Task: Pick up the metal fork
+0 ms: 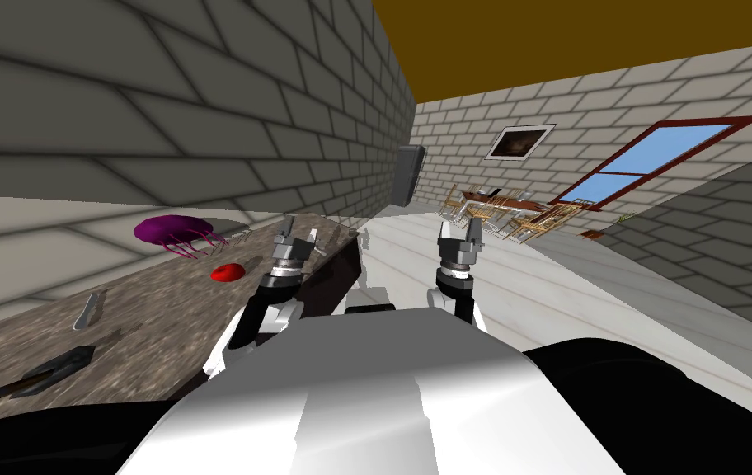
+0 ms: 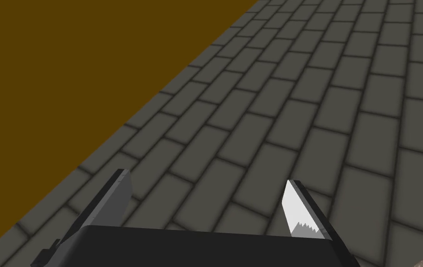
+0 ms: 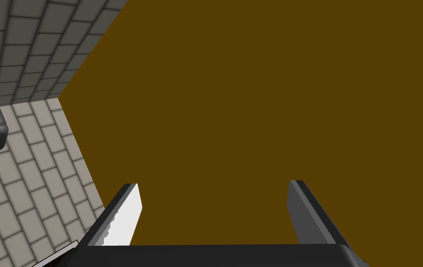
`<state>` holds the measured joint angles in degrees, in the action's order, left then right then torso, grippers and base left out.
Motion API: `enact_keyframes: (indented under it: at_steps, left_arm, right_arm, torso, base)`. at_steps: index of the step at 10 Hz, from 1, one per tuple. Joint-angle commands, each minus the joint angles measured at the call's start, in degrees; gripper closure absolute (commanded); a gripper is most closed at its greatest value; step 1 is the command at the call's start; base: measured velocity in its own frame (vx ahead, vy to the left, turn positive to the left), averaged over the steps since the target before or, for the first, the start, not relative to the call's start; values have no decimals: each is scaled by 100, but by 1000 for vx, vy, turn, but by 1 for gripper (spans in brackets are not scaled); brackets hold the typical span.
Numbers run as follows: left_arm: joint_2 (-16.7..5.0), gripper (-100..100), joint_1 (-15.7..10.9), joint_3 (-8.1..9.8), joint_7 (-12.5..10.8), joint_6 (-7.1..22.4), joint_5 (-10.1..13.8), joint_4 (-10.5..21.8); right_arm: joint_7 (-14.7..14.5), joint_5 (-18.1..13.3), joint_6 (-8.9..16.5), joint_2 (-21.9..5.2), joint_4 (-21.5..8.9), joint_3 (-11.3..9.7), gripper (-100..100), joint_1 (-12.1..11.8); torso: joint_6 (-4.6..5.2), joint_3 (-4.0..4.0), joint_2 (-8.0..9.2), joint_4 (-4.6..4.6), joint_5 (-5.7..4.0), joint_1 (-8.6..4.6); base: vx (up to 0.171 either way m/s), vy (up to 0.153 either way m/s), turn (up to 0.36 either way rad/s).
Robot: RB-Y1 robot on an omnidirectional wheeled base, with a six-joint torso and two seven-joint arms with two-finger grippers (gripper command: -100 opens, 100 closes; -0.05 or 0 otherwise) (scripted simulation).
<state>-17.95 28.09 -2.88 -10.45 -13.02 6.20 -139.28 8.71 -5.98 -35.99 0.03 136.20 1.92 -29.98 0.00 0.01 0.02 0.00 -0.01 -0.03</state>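
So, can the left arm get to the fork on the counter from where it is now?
Probably yes. The left gripper is open and raised over the counter, aimed at the wall. The grey fork lies bare on the counter to its left; a small red object and a purple one sit near the path.

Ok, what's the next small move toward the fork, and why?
Probably tip the left gripper down and swing it left toward the grey fork on the speckled counter: its open fingers point up at the brick wall, and the fork lies on that arm's side.
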Motion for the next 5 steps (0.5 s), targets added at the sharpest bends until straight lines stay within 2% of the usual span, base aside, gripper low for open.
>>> enact_keyframes:
  at_steps: [1,2,3,4,5]
  left_arm:
    - [-91,-100,9,-12,-1,197,21,-35]
    - [-300,-100,3,-10,-11,416,85,-48]
    - [-300,-100,3,-10,-11,485,85,-48]
    - [-511,-100,-4,-8,-16,706,158,-55]
    - [-511,-100,-4,-8,-16,788,158,-55]
  right_arm:
    - [0,0,0,0,0,0,0,0]
    - [0,0,0,0,0,0,0,0]
    - [0,0,0,0,0,0,0,0]
    - [0,0,0,0,0,0,0,0]
    - [0,0,0,0,0,0,0,0]
  torso:
    - [0,0,0,0,0,0]
    - [0,0,0,0,0,0]
    - [0,-1,-1,0,0,-1]
    - [-1,0,-1,0,0,0]
    - [0,0,-1,0,0,0]
  base:
    - [-6,-11,-4]
    - [-4,-12,-14]
    - [-4,-11,-7]
    - [-4,-12,-15]
    - [-2,-9,-6]
